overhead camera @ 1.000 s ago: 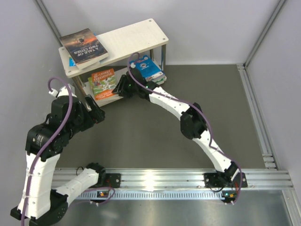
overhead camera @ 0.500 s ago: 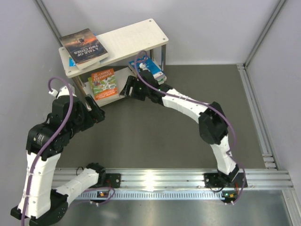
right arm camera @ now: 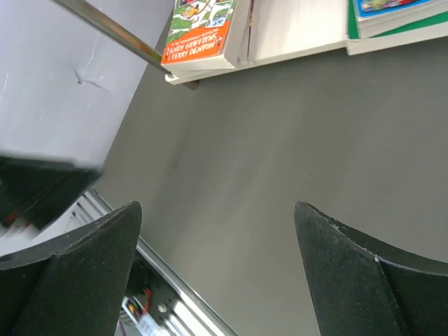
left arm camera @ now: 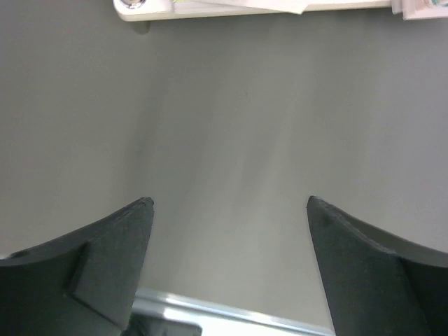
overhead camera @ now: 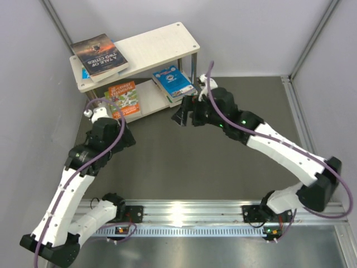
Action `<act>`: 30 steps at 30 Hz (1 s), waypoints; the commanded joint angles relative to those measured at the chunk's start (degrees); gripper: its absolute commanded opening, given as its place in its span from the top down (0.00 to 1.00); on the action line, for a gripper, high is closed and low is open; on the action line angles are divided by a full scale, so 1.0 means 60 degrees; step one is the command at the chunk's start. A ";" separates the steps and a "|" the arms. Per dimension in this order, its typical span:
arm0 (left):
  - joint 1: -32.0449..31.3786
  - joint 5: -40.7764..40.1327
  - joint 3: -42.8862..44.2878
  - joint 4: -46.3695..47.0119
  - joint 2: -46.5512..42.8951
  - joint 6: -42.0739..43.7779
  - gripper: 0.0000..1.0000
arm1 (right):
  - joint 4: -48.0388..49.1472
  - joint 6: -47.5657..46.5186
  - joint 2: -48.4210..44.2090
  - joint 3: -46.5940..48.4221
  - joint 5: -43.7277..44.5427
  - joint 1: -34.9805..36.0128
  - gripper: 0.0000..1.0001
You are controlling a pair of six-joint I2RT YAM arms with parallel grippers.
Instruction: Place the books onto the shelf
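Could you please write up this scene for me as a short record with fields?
Shelf: two pale boards on metal posts, in the far left corner
Top board: dark book, "A Tale of Two Cities", at its left end
Lower board: green-and-orange book on the left, blue book atop a small stack on the right
Left tool: open, empty, over bare floor
Right tool: open, empty, in front of the shelf
Floor: no books in view on it
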 commanded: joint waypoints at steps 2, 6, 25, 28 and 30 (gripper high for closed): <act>0.0016 -0.0781 -0.1562 0.3361 -0.0044 0.2178 0.01 | -0.0624 -0.1156 -0.2352 -0.1157 0.0649 0.0253 0.09; 0.0016 -0.1076 -0.3085 0.5601 0.0322 0.3720 0.01 | -0.0596 -0.1055 -0.4289 -0.2650 0.1337 0.0268 0.00; 0.1799 -0.1179 -0.8244 1.6426 0.3705 0.4910 0.01 | -0.0287 -0.1188 -0.8395 -0.5306 0.1676 0.0311 0.00; 0.2531 -0.0683 -0.8289 1.7336 0.4452 0.4924 0.02 | -0.0667 -0.0822 -0.7898 -0.4911 0.1909 0.0297 0.00; 0.2739 -0.0301 -0.8172 1.7892 0.4861 0.4982 0.01 | -0.0989 -0.0544 -0.7458 -0.4720 0.2624 0.0297 0.00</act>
